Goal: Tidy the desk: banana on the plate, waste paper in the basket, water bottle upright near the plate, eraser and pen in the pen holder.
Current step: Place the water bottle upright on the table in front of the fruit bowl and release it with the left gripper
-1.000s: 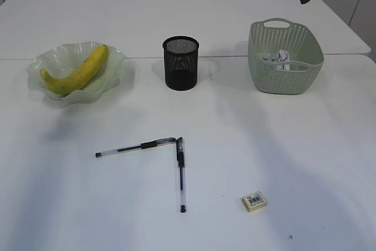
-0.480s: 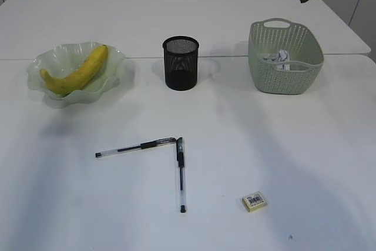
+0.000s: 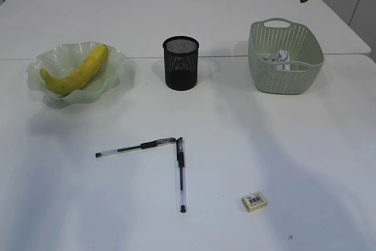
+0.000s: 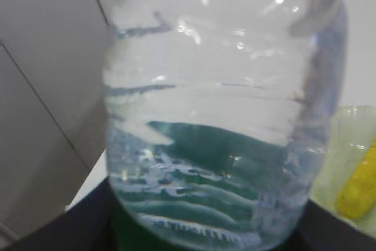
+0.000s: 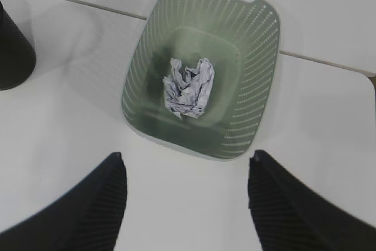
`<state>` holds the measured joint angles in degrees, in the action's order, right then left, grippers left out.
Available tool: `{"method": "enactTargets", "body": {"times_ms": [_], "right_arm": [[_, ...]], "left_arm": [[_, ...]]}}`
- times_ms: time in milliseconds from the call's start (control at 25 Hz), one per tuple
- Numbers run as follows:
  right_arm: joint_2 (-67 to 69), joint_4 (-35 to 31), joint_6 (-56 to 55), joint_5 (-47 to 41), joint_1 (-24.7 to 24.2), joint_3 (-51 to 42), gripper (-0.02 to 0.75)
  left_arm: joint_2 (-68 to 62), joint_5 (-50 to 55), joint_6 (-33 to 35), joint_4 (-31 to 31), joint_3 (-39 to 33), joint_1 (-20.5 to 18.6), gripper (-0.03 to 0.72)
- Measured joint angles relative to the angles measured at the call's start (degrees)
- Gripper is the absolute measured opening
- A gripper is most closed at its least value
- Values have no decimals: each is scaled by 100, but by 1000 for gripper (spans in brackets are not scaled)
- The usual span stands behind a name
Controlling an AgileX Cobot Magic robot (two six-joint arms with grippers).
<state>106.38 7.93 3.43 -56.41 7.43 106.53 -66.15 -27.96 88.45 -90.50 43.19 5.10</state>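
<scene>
Far left: banana [image 3: 78, 72] lies in plate [image 3: 44, 62], on desk [image 3: 305, 163]. Left gripper [image 4: 202, 242] clamped on water bottle [image 4: 223, 116], bottle fills left wrist view, plate edge and banana just beyond it. Centre back: pen holder [image 3: 181, 63] upright. In front: two pens, one [image 3: 136, 147] pointing left, other [image 3: 181, 174] running toward camera, ends touching. Right of them: eraser [image 3: 254, 201] flat on desk, near front edge. Far right: basket [image 3: 284, 57] with waste paper [image 5: 189, 87] inside. Right gripper [image 5: 185, 201] spread wide, nothing between fingers, hovering above basket.
</scene>
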Motion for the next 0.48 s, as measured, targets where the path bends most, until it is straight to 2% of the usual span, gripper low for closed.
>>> {"method": "enactTargets", "body": {"times_ms": [240, 480], "right_arm": [[0, 0, 0, 0, 0, 0, 485], [0, 0, 0, 0, 0, 0, 485]], "left_arm": [[-370, -453, 0, 0, 0, 0, 376], [-843, -478, 0, -11, 0, 0, 376]]}}
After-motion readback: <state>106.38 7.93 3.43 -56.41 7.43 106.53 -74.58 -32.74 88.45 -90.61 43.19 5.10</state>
